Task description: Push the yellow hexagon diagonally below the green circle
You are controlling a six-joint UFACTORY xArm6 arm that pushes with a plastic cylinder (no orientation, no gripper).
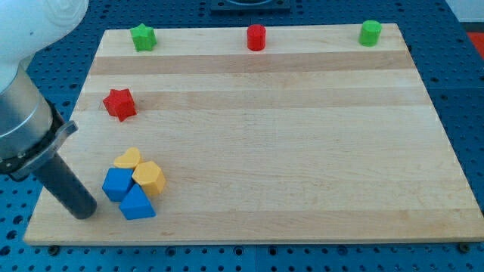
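While the tip (85, 211) sits just left of the blue blocks, the yellow hexagon (150, 178) touches them, far from the green circle (370, 32). No pincer shows.

A robotics lab bench, seen from above. A pale wooden board (257, 136) of glued planks lies on a blue perforated metal table (461, 68), whose regular grid of mounting holes shows all around the board, the kind of surface used for fixing test equipment. At the board's lower left corner, a white and grey robot arm (23, 91) reaches in, ending in a dark rod; my tip (85, 212) rests on the board. Small coloured plastic blocks sit on the board, laid out as test pieces. Just beyond the board's top edge, a dark fixture (249, 6) is partly visible.
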